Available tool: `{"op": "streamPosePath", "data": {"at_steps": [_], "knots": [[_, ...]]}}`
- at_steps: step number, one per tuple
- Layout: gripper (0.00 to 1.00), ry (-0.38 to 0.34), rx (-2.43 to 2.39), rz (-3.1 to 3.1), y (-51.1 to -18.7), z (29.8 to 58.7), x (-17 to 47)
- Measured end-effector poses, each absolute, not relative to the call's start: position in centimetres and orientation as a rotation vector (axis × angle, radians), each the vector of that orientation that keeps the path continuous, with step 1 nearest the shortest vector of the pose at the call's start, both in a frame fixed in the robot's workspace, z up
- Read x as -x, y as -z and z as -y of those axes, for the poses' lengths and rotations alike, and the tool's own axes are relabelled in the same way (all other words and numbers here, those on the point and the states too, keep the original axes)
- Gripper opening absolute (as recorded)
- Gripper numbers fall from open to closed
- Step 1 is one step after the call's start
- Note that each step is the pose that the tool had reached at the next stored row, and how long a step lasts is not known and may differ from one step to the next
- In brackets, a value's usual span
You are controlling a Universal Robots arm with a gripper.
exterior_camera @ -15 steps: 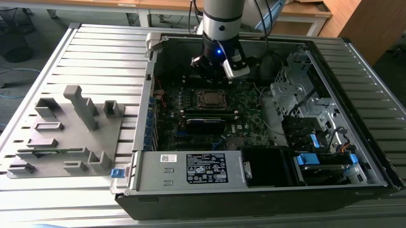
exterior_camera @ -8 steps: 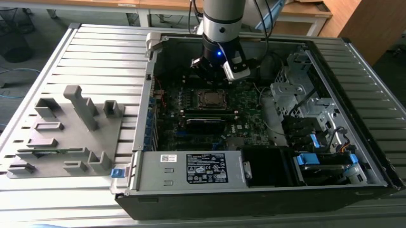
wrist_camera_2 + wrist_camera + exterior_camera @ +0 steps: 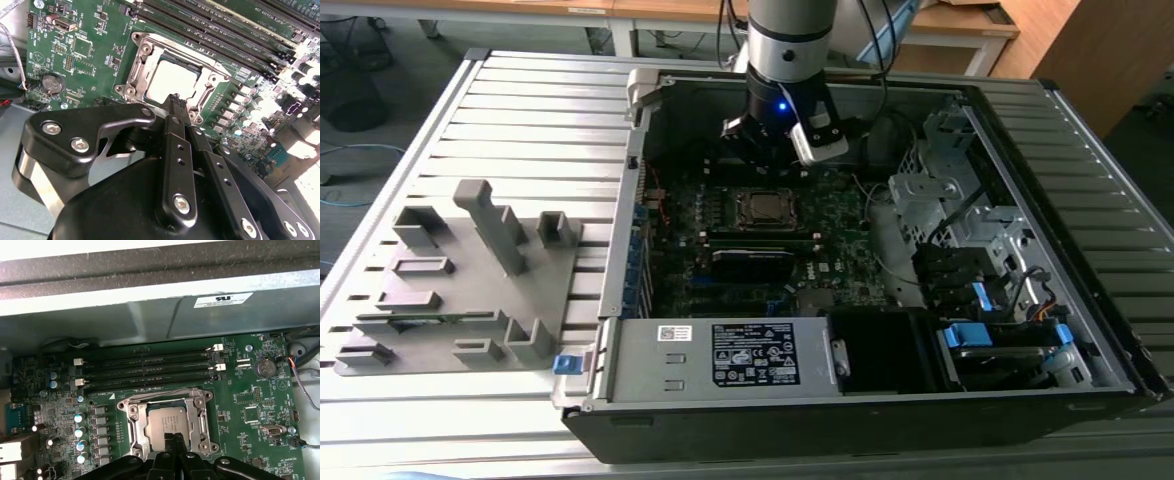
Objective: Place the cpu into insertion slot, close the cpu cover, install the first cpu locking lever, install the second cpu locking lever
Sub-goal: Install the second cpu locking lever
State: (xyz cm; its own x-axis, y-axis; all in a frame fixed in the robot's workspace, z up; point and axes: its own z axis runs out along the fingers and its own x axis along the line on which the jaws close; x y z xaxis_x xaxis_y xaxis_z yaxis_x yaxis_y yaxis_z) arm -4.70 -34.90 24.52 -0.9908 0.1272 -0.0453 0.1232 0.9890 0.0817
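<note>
**Second wrist view for the close work, exterior view for the layout**

Shows the gripper [image 3: 176, 102] with fingers [image 3: 172, 150] pressed together, pinching nothing, tip right at the near edge of the insertion slot [image 3: 145, 47]. Shows the cpu [image 3: 170, 82] lying flat in there too, with the cpu cover [image 3: 209, 84] down around it as a silver frame. Looks like lever stage, going by that.

To do it well: keep that closed tip low and beside the frame, never over the chip's top. Push along the socket edge, not down into the board. Mind the memory slots [image 3: 210, 30] just beside the socket. Can't tell whether either locking lever is hooked yet, so worth checking before leaning harder.

First wrist view gives the socket almost square-on, with a thin wire bar [image 3: 165, 390] running along its memory-slot side. Exterior view adds the open computer case [image 3: 854, 420] on the slatted desk [image 3: 520, 110] and a grey fixture tray [image 3: 454, 290] on the exterior view's left, but sits too far off to judge tip contact.
</note>
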Motion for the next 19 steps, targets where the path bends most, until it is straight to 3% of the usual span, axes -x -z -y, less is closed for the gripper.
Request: {"op": "streamPosePath", "data": {"at_steps": [19], "knots": [[0.11, -0.122, -0.194, -3.083, -24.7, 36.2, 4.7]]}}
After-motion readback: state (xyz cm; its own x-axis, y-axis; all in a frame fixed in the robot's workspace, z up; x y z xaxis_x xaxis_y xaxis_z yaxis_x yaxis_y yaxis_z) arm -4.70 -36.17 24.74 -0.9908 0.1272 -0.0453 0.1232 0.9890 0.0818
